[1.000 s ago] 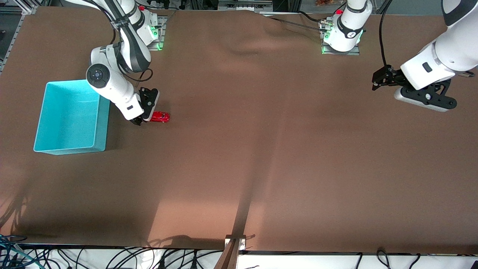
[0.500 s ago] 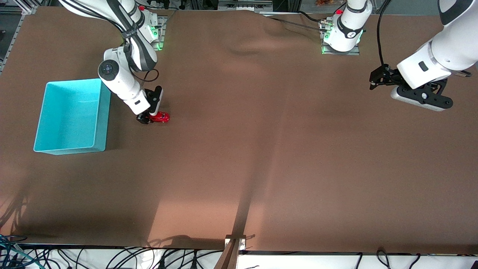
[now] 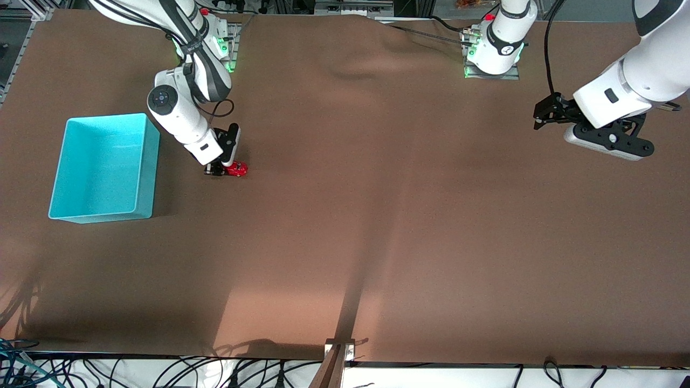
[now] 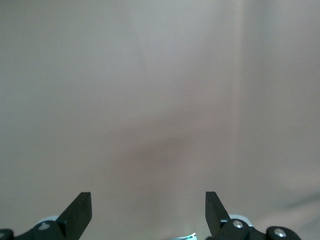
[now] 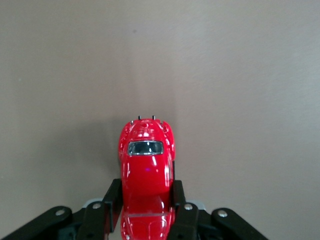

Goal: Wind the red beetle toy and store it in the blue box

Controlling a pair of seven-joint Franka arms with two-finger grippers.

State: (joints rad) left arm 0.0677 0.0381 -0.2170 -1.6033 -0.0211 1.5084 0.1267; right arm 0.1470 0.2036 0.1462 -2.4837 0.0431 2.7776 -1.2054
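Observation:
The red beetle toy point(image 3: 236, 169) sits on the brown table beside the blue box point(image 3: 102, 167), toward the middle of the table from it. My right gripper point(image 3: 222, 170) is down at the table and shut on the toy. In the right wrist view the toy point(image 5: 146, 160) sits between the two black fingers point(image 5: 111, 197), which press on its sides. My left gripper point(image 3: 545, 115) is open and empty, held above the table at the left arm's end. In the left wrist view the left gripper point(image 4: 148, 210) shows only bare table between its tips.
The brown table cover point(image 3: 377, 215) has a crease running toward the front edge. A metal bracket point(image 3: 338, 350) stands at the front edge. Cables lie below the table edge.
My right gripper has come down a little and closed on the toy, and its wrist has turned more upright. The left arm has shifted slightly, then held still.

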